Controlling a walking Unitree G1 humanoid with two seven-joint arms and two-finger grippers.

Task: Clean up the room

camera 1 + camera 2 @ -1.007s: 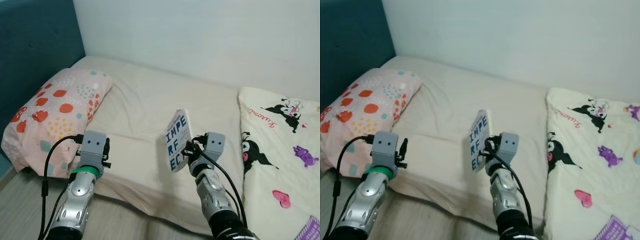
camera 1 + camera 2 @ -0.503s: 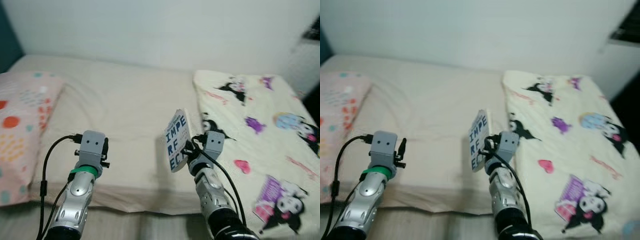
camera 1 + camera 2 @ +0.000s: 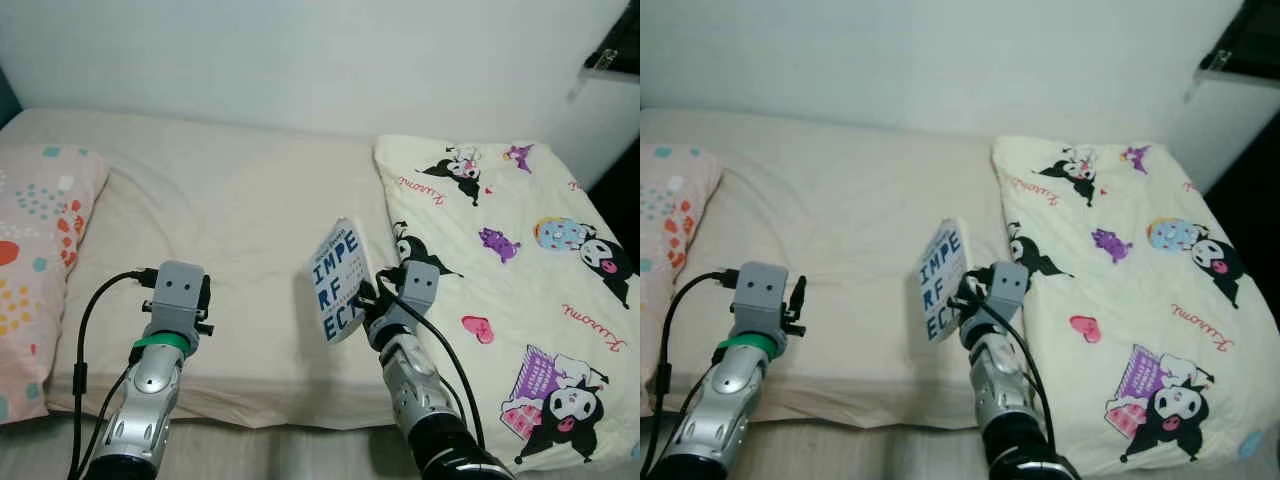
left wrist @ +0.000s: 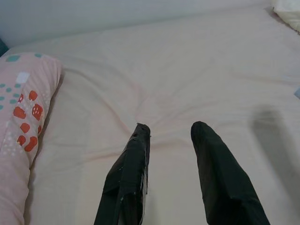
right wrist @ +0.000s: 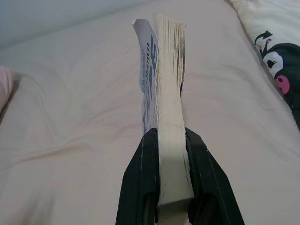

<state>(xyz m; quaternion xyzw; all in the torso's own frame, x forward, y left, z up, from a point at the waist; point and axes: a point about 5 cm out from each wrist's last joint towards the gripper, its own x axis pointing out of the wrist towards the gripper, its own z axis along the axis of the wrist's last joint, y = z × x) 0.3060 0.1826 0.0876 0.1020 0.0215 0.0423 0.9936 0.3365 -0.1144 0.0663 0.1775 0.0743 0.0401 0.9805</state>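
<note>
Two end effectors are raised over the near edge of the bed point(image 3: 250, 215). The right end effector point(image 5: 171, 150) is clamped on a paperback book point(image 3: 338, 280), one black finger point(image 5: 140, 178) pressed to each side of the closed page block, so the book stands upright out of the grip, its white cover with large blue letters facing the robot's left. The front cover curls a little away from the pages at the top. The book is held in the air above the cream sheet, not resting on it.

To the left of that, level with it and well apart, the left end effector point(image 4: 168, 136) hangs over the sheet with its fingers spread and nothing between them.

Just to the right of the right end effector lies a pale yellow quilt point(image 3: 520, 260) printed with cartoon figures, spread over that side of the bed. Off to the left of the left end effector sits a pink pillow point(image 3: 35, 260) with red and teal spots. Beyond both end effectors the bare sheet runs to a white wall point(image 3: 300, 50). At the far right corner is a dark shape, perhaps a shelf point(image 3: 612, 55), too cut off to be sure.
</note>
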